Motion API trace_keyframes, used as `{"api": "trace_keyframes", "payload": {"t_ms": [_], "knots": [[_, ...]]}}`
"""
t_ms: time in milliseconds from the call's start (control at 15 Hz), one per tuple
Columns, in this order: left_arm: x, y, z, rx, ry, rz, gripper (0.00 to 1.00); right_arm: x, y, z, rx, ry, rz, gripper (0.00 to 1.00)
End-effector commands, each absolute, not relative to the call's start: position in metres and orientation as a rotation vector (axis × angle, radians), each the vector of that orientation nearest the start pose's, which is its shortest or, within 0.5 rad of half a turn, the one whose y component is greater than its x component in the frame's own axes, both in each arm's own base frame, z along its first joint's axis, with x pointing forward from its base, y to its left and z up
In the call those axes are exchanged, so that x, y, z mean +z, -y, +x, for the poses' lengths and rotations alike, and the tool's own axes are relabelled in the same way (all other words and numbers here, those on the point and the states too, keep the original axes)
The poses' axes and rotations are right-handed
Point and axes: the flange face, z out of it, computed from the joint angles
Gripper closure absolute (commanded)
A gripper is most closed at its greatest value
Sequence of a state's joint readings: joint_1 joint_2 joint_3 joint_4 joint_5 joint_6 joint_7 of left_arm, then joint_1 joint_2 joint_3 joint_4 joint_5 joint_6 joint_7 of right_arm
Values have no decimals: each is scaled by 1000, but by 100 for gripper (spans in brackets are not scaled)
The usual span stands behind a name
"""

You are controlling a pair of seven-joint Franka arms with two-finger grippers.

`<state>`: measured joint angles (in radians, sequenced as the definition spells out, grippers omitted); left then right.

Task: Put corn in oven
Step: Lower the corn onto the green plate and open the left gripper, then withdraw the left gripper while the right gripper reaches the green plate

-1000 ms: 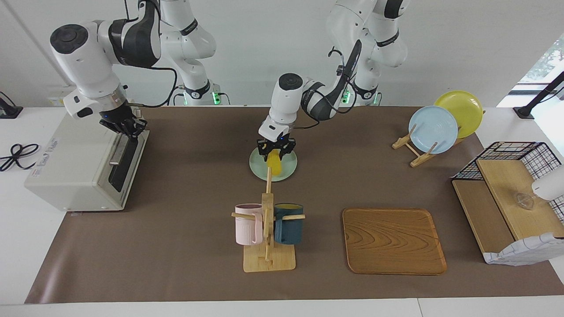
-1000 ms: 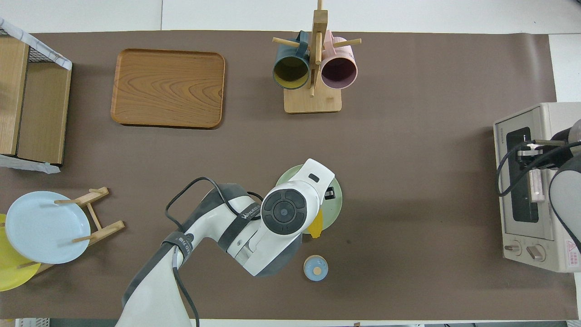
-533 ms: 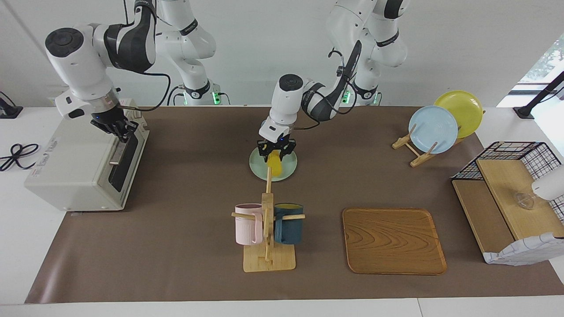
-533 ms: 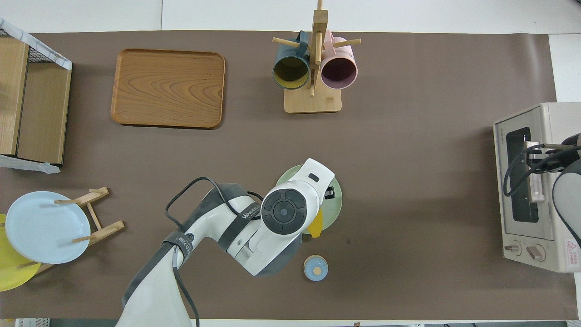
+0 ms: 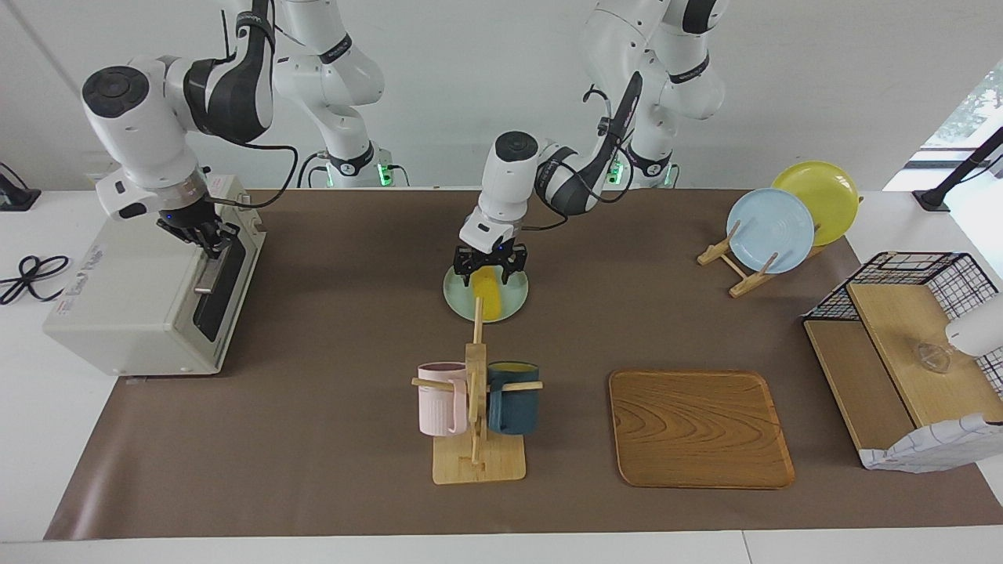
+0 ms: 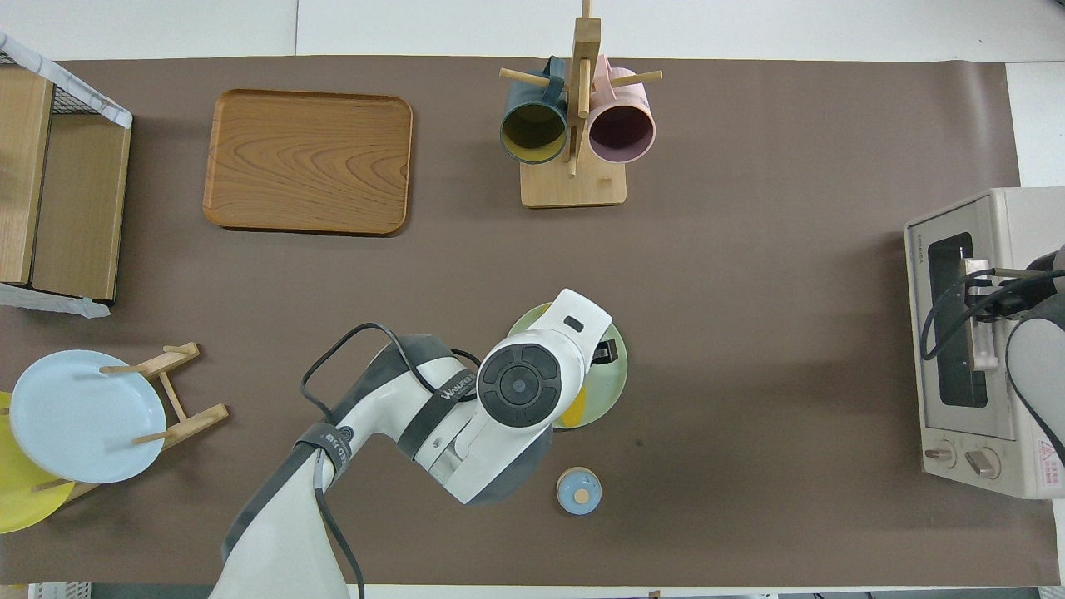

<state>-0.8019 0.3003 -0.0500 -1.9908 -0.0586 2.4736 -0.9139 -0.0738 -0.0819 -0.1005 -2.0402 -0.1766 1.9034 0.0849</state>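
Facing view: my left jaws (image 5: 489, 270) are standing wide, straddling the corn (image 5: 489, 296) lying on the green plate (image 5: 511, 307), long axis running toward and away from me. My right jaws (image 5: 205, 239), shut, are at the oven (image 5: 133, 301) handle; slipping would leave the door closed.

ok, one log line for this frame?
left gripper: open over corn on green plate | right gripper: shut at oven door handle | oven door closed | corn not yet in oven

corn (image 6: 580, 405) mostly hidden under left arm
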Motion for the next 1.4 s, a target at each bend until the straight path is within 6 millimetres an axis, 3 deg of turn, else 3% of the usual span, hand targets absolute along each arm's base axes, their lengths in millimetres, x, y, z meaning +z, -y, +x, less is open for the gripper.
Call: {"api": "trace_keyframes", "payload": {"t_ms": [0,133,400,733,933,1133,1333], "knots": [[359,430,441,-98,270,-3283,0,461,113,508,96,-327,-3290,100],[372,404,455,-53,284,-3248,0,460,108,509,96,-329,-3286,100],[400,314,512,-62,390,-3222,0,441,78,512,81,-272,-3277,100],[480,214,556,13,357,-3180,0,397,49,526,70,-166,-3268,100],[513,173,554,8,300,-3181,0,370,49,534,56,-156,-3260,100],[536,131,549,23,250,-3178,0,356,41,534,28,-141,-3258,100],[551,117,538,46,210,-3149,0,334,37,538,38,-124,-3257,100]]}}
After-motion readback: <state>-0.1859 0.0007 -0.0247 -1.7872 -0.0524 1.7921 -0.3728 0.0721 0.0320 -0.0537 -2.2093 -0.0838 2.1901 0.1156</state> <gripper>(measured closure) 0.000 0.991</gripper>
